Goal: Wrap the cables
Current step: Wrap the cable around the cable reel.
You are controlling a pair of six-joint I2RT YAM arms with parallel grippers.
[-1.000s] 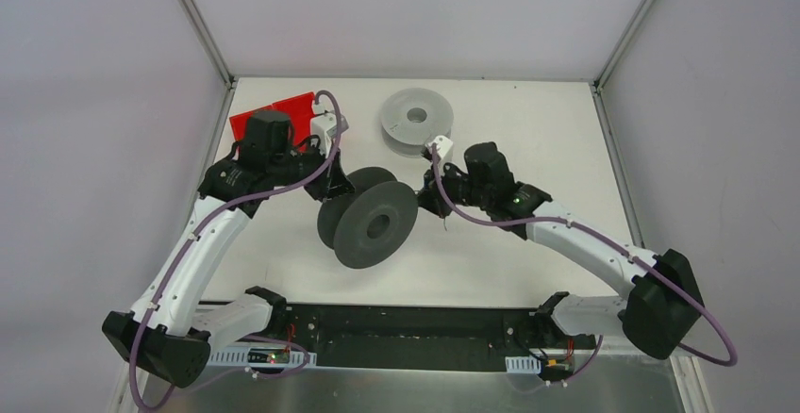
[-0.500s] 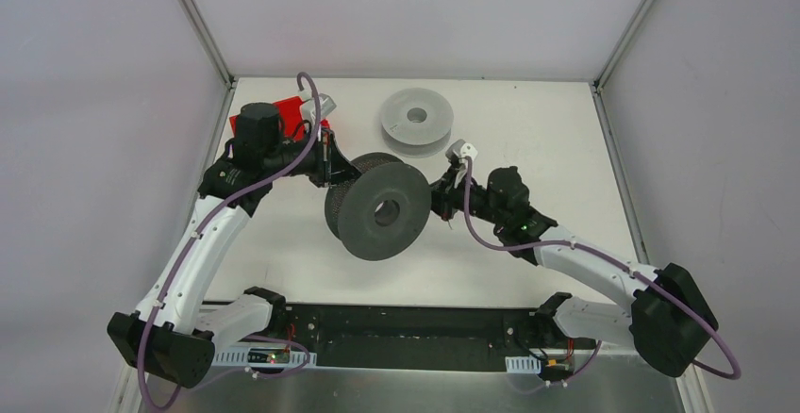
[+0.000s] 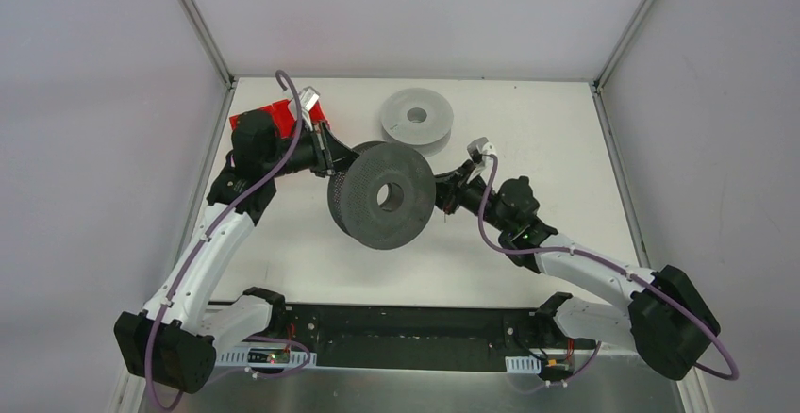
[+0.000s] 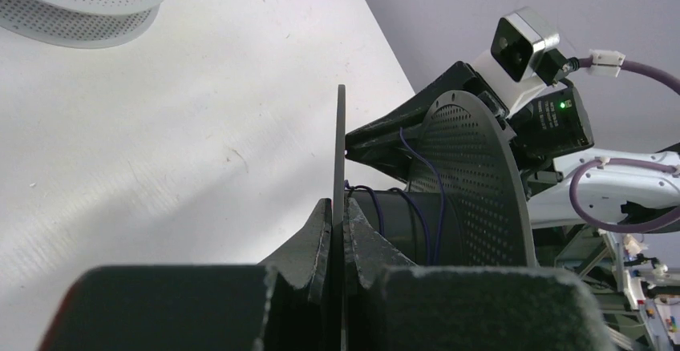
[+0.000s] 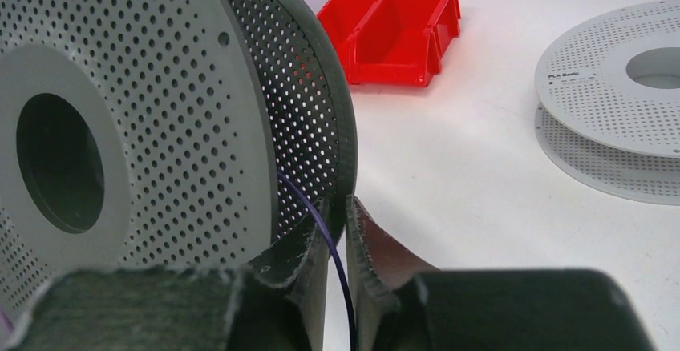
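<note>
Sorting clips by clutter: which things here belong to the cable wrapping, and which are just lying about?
In the job: dark grey spool, thin dark cable, left gripper clamping the spool, right gripper astride the cable.
Lying about: light grey spool, red bin.

Robot lab: white-walled enclosure [image 3: 85, 149]

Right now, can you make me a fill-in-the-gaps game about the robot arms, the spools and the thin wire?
1. The left gripper pinches the rim of the dark spool, which has a big round ____ in its middle.
2. The thin cable runs between the right gripper's two ____.
3. The bin at the back is coloured ____.
4. The light grey spool lies ____ on the table.

Missing words: hole, fingers, red, flat.
</note>
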